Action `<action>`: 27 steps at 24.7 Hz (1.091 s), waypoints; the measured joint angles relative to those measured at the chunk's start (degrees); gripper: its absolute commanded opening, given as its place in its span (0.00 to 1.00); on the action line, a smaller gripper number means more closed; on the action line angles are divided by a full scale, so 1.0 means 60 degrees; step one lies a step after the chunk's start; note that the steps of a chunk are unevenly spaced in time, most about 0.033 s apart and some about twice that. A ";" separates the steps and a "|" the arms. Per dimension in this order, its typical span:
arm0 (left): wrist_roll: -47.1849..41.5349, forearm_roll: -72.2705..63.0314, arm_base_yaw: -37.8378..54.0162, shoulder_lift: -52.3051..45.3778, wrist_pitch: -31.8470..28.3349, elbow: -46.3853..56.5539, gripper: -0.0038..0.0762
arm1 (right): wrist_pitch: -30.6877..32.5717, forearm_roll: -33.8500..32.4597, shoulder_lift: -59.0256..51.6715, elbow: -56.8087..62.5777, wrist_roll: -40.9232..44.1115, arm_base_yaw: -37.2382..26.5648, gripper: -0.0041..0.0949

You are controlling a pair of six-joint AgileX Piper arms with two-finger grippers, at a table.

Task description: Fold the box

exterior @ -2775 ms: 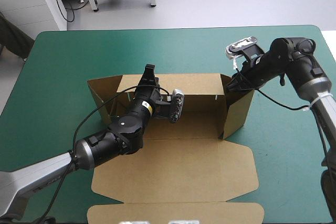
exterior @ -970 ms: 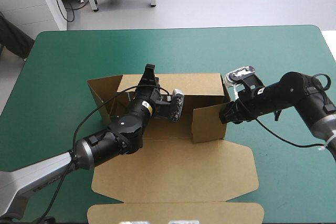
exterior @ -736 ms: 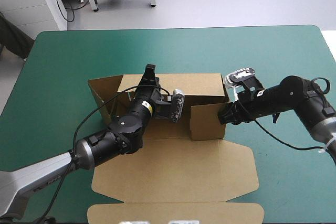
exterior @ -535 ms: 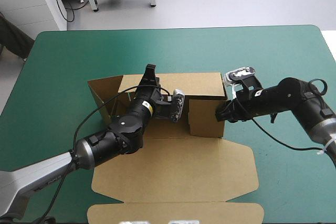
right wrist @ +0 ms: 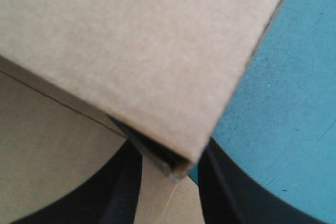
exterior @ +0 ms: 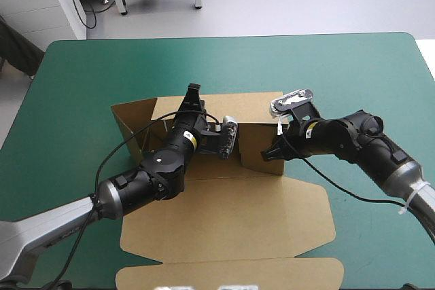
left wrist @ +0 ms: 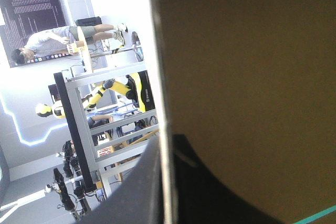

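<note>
Two claws are working on the box (exterior: 224, 222), which lies in the middle of the teal-green worktop (exterior: 81, 86) with its lid panel flat on the robot's side. From above, the left claw (exterior: 194, 92) pinches the top edge of the box's raised back wall (exterior: 251, 108), probably to keep it upright while the sides are folded. The right claw (exterior: 273, 151) grips the box's right side wall (exterior: 258, 147), which stands swung inward over the base, close to the back wall. The box's left flap (exterior: 132, 123) leans outward, not yet tucked.

In the left wrist view, brown board of the box (left wrist: 247, 77) fills the space ahead. The left claw (left wrist: 167, 148) is clamped on its edge, one black finger on each face.

In the right wrist view, the right claw (right wrist: 170, 150) is partly open around a corner of the box (right wrist: 131, 40), the board sandwiched between its fingers, with bare worktop (right wrist: 283, 103) just beside the box. That hold looks meant to steer the wall inward so it can be tucked
</note>
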 measured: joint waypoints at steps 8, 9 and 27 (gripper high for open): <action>-0.0023 0.0000 0.0022 0.0000 0.0152 0.0000 0.04 | -0.0476 -0.0602 0.0019 0.0059 0.0092 0.0353 0.47; -0.0023 0.0000 0.0022 0.0000 0.0152 0.0000 0.04 | -0.0502 -0.0646 0.0028 0.0059 0.0092 0.0353 0.48; -0.0023 0.0000 0.0022 -0.0009 0.0206 0.0000 0.04 | -0.1270 -0.1567 0.0524 0.0193 0.1551 0.0424 0.48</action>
